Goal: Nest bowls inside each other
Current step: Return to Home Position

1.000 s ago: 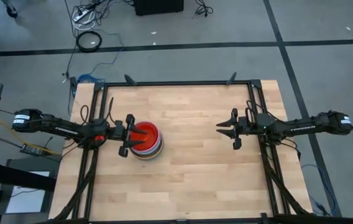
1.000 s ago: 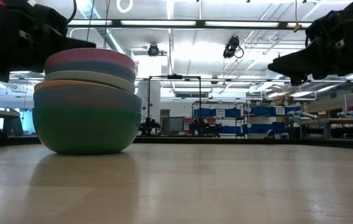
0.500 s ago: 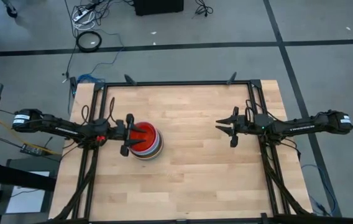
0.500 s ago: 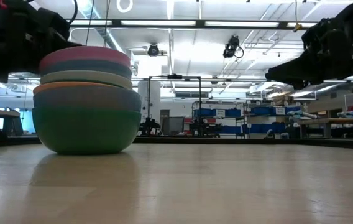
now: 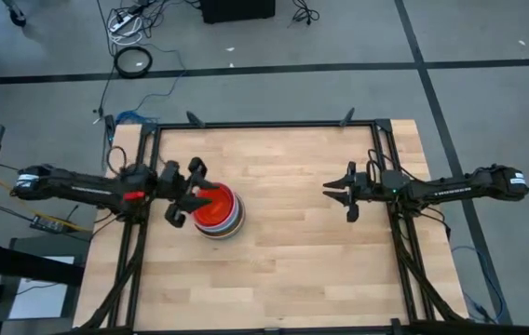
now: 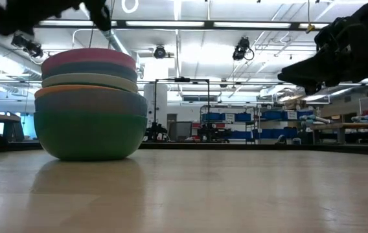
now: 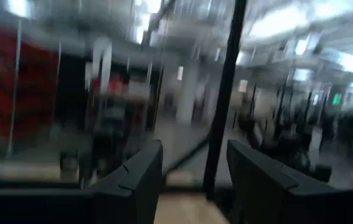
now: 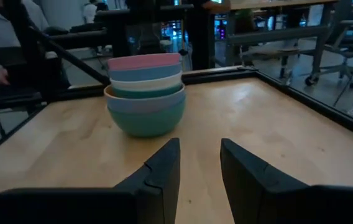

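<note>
Lifted since a moment ago, the left gripper (image 5: 190, 193) now hangs above the 9 o'clock rim of the stack of bowls (image 5: 219, 212), no longer flanking it at bowl height. Its fingers are spread and hold nothing.

Nearest, the table (image 5: 292, 274) is bare pale wood in glued strips, smooth enough to mirror the bowls faintly. The stack stands toward 9 o'clock of the table's middle, clear of every edge. It is round and matte, with a red-orange bowl innermost. From the side its rims band pink, blue, pale, orange and blue over a teal base.

A wide stretch of open wood lies between the stack and the right gripper (image 5: 337, 199), which hovers at 3 o'clock, level with it, fingers apart and empty.

A black metal frame (image 5: 264, 124) rims the table. White tags on the arms are too small to read. Farther off, cables (image 5: 134, 60) lie on the grey floor at 11 o'clock.
</note>
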Robot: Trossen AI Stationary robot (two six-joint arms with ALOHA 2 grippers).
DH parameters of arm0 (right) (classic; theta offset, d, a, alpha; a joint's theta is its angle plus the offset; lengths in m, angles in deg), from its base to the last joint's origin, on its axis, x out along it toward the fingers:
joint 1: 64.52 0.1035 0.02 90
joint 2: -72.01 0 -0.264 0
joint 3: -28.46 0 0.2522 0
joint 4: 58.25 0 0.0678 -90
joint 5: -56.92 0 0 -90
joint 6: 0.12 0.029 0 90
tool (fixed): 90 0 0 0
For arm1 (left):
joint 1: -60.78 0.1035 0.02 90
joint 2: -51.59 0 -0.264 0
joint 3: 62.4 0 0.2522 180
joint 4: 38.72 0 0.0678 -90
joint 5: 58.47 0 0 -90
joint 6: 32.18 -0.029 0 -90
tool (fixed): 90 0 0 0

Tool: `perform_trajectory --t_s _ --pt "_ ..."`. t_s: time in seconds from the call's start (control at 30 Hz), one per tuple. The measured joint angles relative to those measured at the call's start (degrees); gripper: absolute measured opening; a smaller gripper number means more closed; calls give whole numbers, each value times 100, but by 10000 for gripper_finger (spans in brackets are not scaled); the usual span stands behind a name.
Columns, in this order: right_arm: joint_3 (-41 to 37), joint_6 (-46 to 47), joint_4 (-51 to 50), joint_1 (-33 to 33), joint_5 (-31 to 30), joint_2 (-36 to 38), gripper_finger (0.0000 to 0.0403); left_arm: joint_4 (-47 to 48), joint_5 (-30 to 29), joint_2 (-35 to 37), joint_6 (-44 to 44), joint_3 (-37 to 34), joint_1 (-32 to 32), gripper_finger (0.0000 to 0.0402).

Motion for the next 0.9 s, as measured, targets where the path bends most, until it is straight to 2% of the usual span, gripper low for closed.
perform_trajectory --t_s 0.13,0.23,0.33,0.5,0.77,0.9 --pt "0 36 -19 0 27 0 106 2883 -47 241 -424 1477 -6 188" --pt "-1 11 -21 0 29 0 106 4025 -51 402 -956 2289 -50 188" --pt "-2 14 -12 2 30 0 106 4842 -55 750 -1223 2638 -57 188" --pt "-2 33 5 4 132 0 106 5548 -331 1580 -1198 2657 -57 188" --pt "-2 33 129 4 169 0 106 6657 -390 2257 -1194 2648 -57 188" --pt "-2 4 145 4 171 0 106 6472 -328 2551 -1210 2331 -57 188"
